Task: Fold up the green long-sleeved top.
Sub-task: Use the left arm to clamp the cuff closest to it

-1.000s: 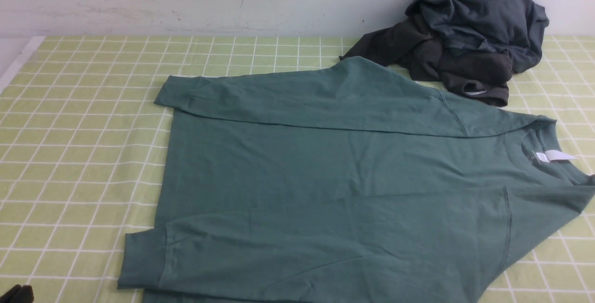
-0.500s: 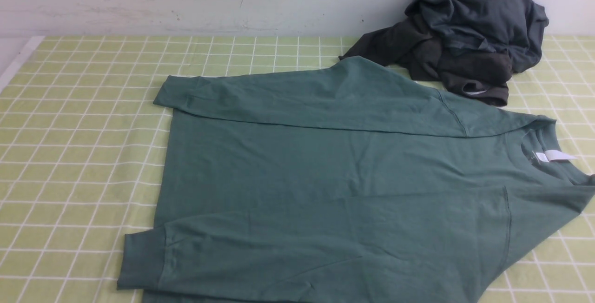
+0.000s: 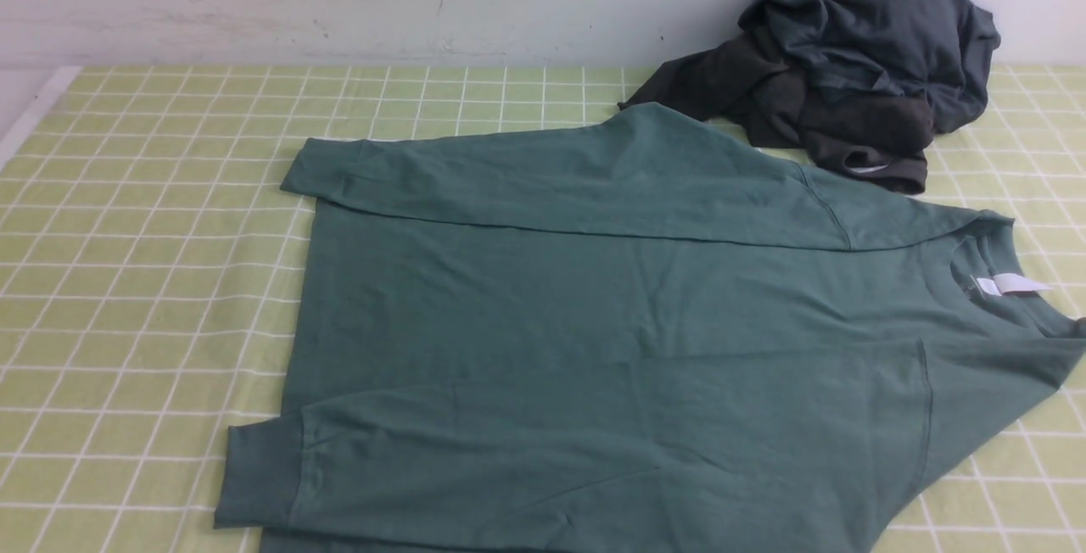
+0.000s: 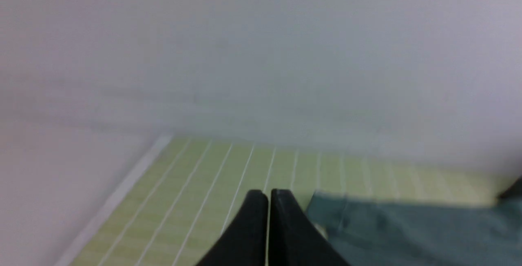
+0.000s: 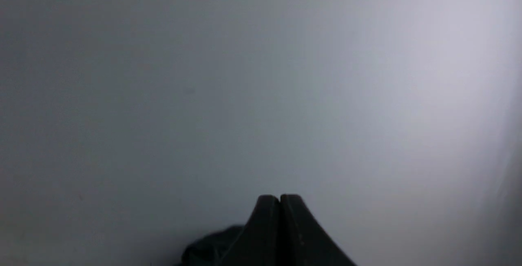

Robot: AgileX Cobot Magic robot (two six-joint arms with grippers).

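- The green long-sleeved top [image 3: 611, 349] is judged light, soft and limp (thin jersey, by the look of it), so sagging and creasing are expected wherever it is lifted unsupported.
- A hold is best taken at a firmer edge: the ribbed cuff [image 3: 259, 472] at lower left, or the hem [image 3: 301, 307] at mid-left.
- The top is seen spread flat over the centre and right of the checked desk [image 3: 127, 282], its white neck label [image 3: 1014, 284] at the right and both sleeves laid across the body.
- The left pincer [image 4: 268, 194] and the right pincer [image 5: 279, 198] are seen closed, with nothing gripped.
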